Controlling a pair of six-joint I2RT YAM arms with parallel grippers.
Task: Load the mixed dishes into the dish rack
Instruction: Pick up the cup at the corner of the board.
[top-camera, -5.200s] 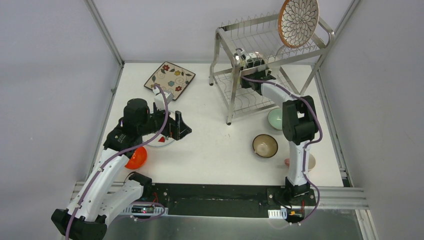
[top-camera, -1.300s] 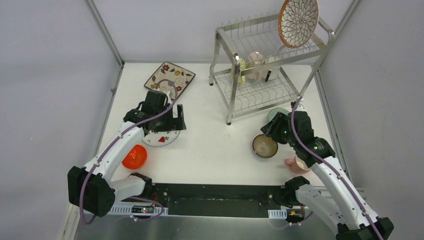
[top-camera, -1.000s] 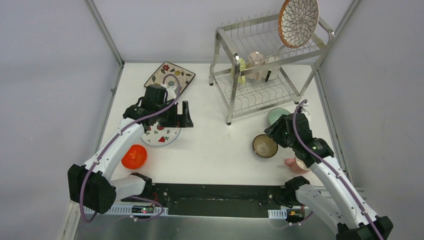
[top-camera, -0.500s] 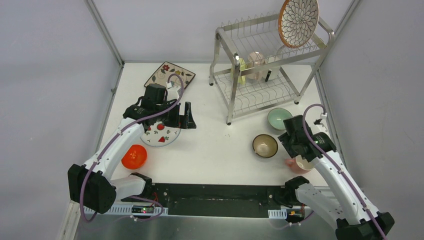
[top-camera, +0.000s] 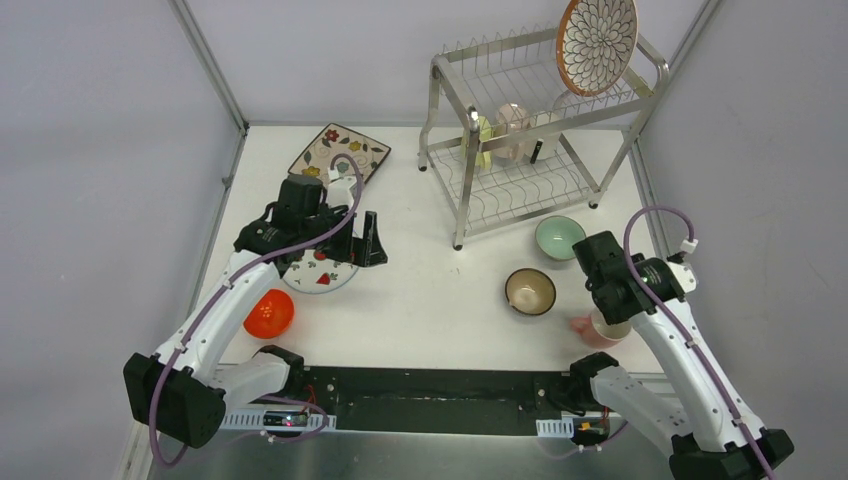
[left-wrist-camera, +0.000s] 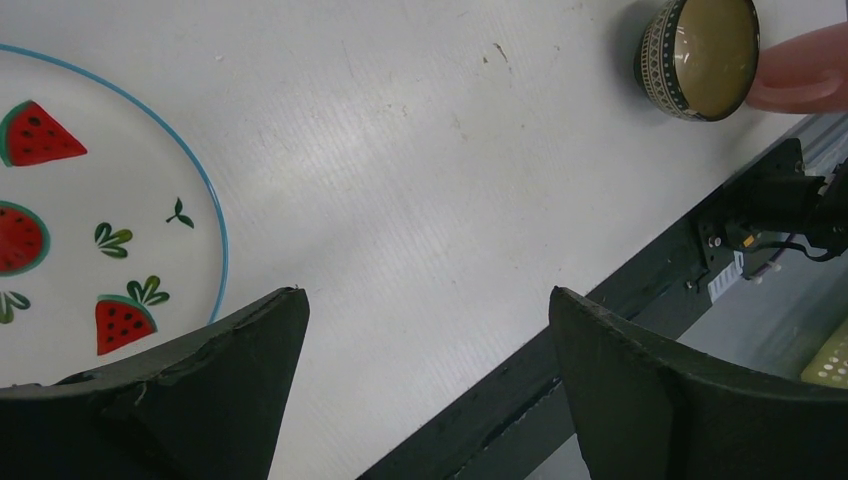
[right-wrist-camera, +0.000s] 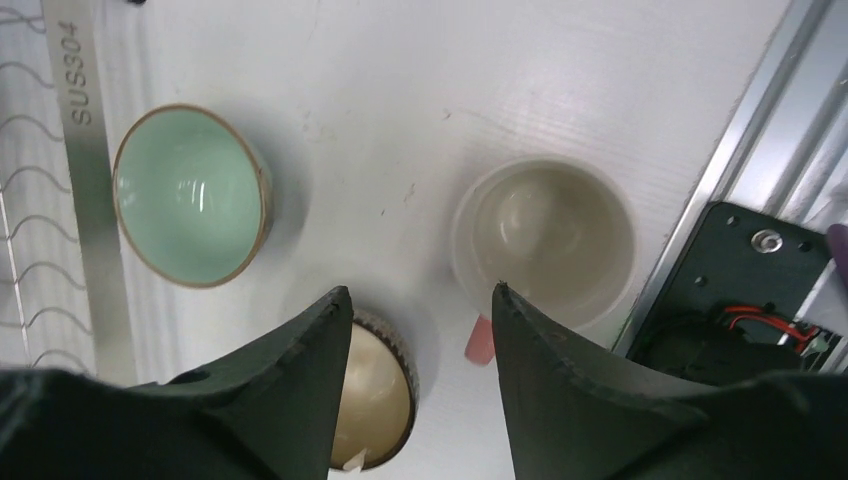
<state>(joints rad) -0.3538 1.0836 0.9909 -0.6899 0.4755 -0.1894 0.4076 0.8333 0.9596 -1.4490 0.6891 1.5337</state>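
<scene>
The dish rack (top-camera: 434, 100) stands at the far right, with the round petal-pattern plate (top-camera: 597, 42) upright on its top tier and two cups (top-camera: 508, 130) on the lower shelf. The square floral plate (top-camera: 340, 155), white watermelon plate (top-camera: 322, 272) and orange bowl (top-camera: 269, 313) lie on the left. The brown bowl (top-camera: 530, 291), mint bowl (top-camera: 559, 238) and pink-handled pale cup (top-camera: 590, 329) lie on the right. My left gripper (top-camera: 372, 240) is open and empty at the watermelon plate's (left-wrist-camera: 100, 230) right edge. My right gripper (right-wrist-camera: 420, 290) is open and empty above the table, between the cup (right-wrist-camera: 543, 235) and the brown bowl (right-wrist-camera: 375, 400).
The mint bowl (right-wrist-camera: 190, 195) sits close to the rack's base rail (right-wrist-camera: 85, 100). The metal front rail (top-camera: 660, 385) runs just in front of the cup. Grey walls close in both sides. The brown bowl (left-wrist-camera: 700, 55) and pink cup (left-wrist-camera: 800, 70) show far off in the left wrist view.
My right arm has swung from the dish rack toward the near right and now hangs by the pale cup. My left gripper has shifted slightly at the watermelon plate's edge.
</scene>
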